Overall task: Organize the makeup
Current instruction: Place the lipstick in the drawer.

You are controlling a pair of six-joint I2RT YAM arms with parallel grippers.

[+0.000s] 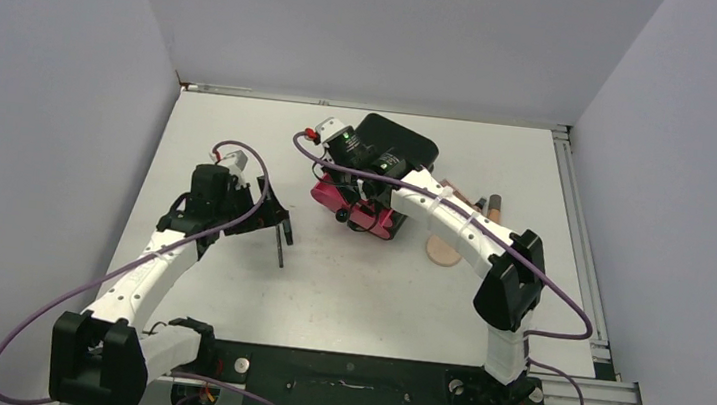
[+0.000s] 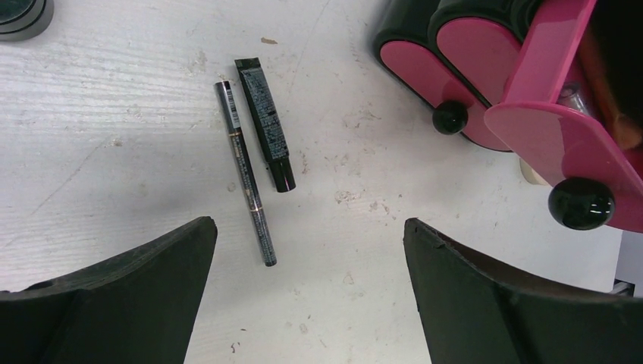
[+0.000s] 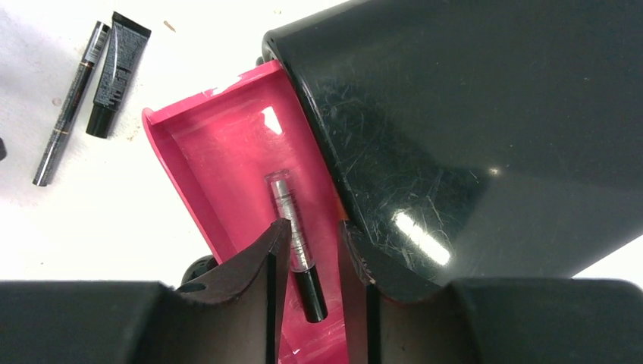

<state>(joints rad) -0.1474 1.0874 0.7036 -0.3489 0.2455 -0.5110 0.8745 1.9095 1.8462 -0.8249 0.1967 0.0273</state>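
Right wrist view: a slim clear tube with black cap (image 3: 286,205) lies lengthwise in the pink plastic drawer (image 3: 220,152), cap toward the narrowly spread right hand (image 3: 313,225); left hand (image 2: 307,224) spread wide.

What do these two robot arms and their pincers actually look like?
Both the left arm and right arm have white tube-like segments joined by chunky black joints. A thin purple cable loops along each. The left gripper and right gripper each end in two matte black, curved fingers.
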